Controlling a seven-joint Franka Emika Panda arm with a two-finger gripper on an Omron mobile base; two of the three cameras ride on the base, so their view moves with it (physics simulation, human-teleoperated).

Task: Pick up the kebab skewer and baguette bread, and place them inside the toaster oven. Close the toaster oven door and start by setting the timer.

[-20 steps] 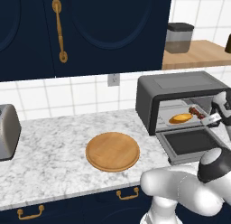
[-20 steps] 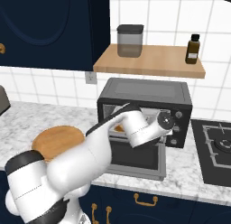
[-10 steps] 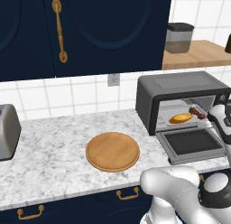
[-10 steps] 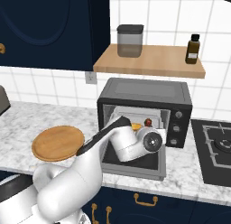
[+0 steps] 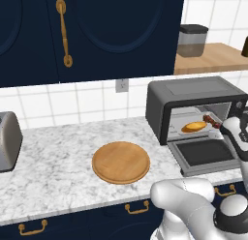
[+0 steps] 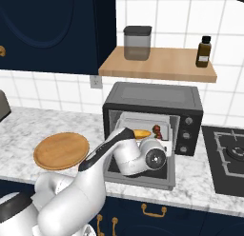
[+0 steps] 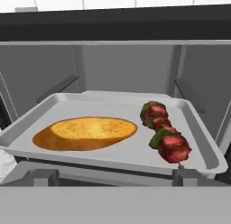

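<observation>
Left base view: the toaster oven stands on the marble surface with the toaster oven door dropped flat, and inside lie the baguette bread and, just right of it, the kebab skewer; a bare wooden plate sits well left of the oven. Right base view: the arm reaches over the door toward the oven mouth, bread and skewer on the tray behind it. Hand view: bread and skewer rest apart on the grey tray inside the oven, and whether the tool is spread or pressed together I cannot tell.
</observation>
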